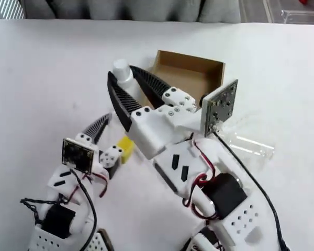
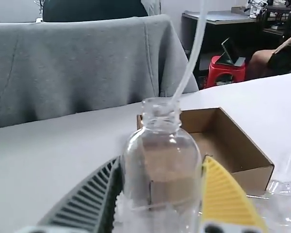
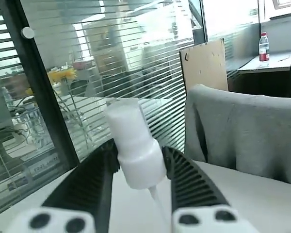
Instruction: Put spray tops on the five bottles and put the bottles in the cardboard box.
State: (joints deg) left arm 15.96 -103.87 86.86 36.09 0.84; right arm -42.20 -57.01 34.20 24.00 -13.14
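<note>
Ribbed fingers, one grey and one yellow, fill the foreground of the left wrist view, where the left gripper (image 2: 162,167) is clamped on the sides of a clear bottle (image 2: 160,155). The bottle stands upright and its neck is open. Through its glassy wall the front of the cardboard box (image 2: 254,177) shows, and no liquid can be made out inside. A thin pale tube (image 2: 191,58) slants down from above and meets the rim of the bottle's mouth; how far it goes in cannot be told. The box sits just behind the bottle on the white table (image 2: 48,155), open side up, with its brown floor, inner walls and outer front on show. The right wrist view gives the other end of the tube. There the right gripper (image 3: 139,151) has its two black fingers pressed against a white spray top (image 3: 133,145), cap upward and tube hanging below. From the high view the layout is plainer. The spray top is held above the table, close to the box's left corner. The left arm lies lower left with its yellow finger beside the right arm's body. A second bottle (image 1: 248,144), clear, lies on its side on the table to the right of the box.
</note>
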